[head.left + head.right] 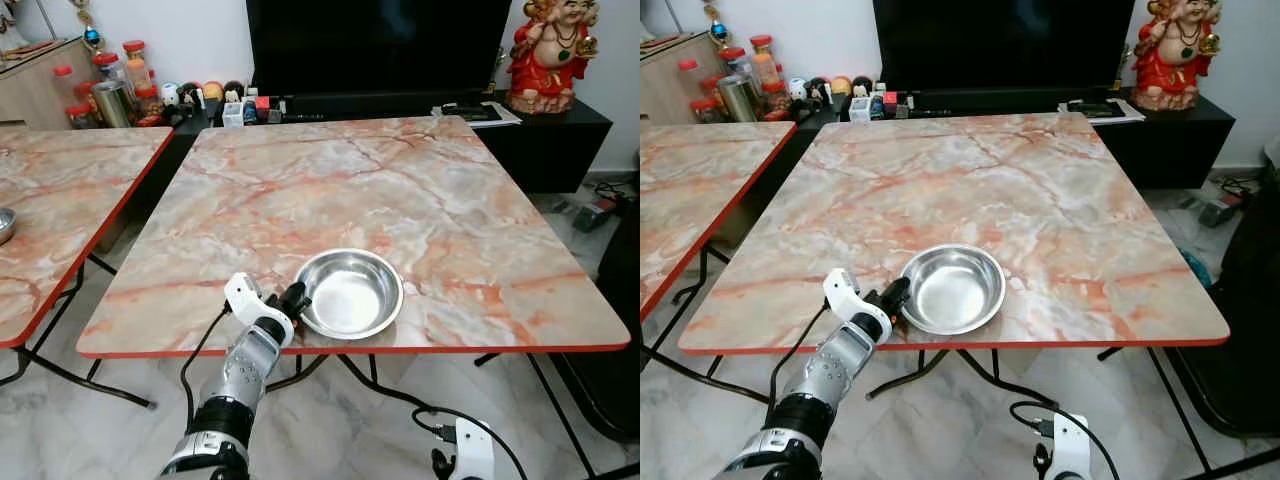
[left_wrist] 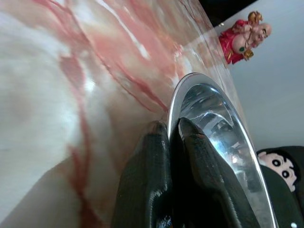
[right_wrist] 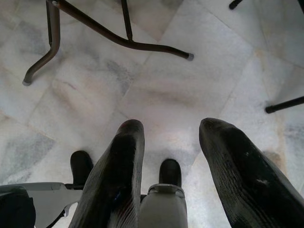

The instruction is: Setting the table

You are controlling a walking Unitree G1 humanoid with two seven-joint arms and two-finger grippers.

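Near the lower centre of the left eye view, at the marble table's (image 1: 450, 200) front edge, my left gripper (image 1: 296, 296) pinches the steel bowl's (image 1: 350, 293) rim between nearly closed fingers, so a careless release could tip it floorward, while my right gripper (image 3: 173, 156) hangs open.

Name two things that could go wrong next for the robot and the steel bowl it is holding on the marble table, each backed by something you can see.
1. The bowl sits close to the near edge of the table. A pull toward the robot might tip it off onto the floor.
2. The left gripper pinches only the thin rim, as the left wrist view shows. The smooth metal may slip or swing if lifted.

The right gripper hangs open high above the floor, too far to help.
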